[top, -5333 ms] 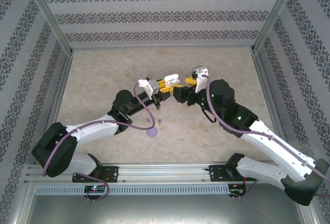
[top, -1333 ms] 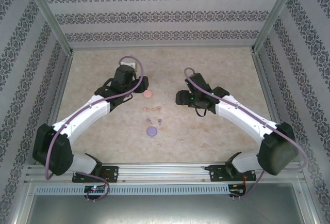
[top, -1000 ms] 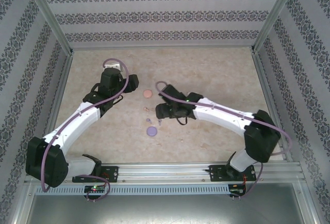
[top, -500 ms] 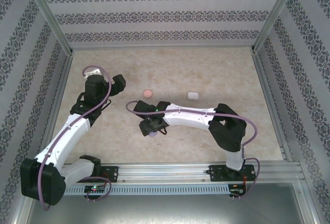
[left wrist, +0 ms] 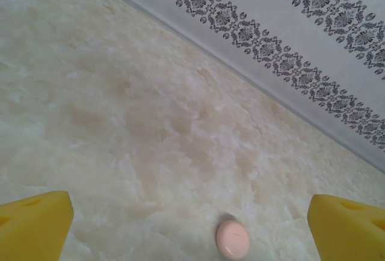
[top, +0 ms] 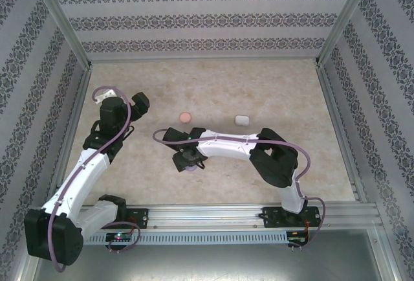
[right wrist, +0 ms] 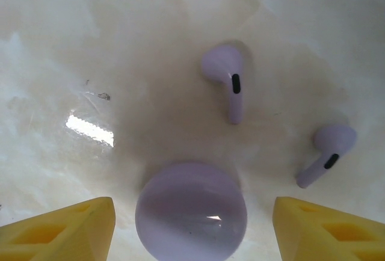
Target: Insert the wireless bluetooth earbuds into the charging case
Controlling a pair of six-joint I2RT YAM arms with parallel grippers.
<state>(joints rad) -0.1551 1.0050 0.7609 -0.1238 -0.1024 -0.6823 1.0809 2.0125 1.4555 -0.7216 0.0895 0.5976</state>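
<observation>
The marbled desk (top: 272, 93) carries everything in this job, with the left arm (top: 84, 164) swung out toward the left wall and the right arm (top: 226, 146) folded across the middle. I see the left tool (left wrist: 192, 228) spread wide with nothing between its yellow fingers, looking down on bare stone near the pink case (left wrist: 233, 240). The right tool (right wrist: 194, 232) is spread too, hanging low with one finger on each side of the purple case (right wrist: 191, 216) and touching neither side of it. The white case (top: 241, 120) sits well apart toward the back of the desk, to the right of the pink one. The purple case looks closed, a smooth dome with no gap I can see. Just beyond it lie two purple earbuds, one (right wrist: 227, 80) close to the case and the other (right wrist: 328, 147) off to the side, both loose on the desk. By my reading the job is already well under way, but no earbud I can see is seated, and this case must be opened before either purple one goes in.
</observation>
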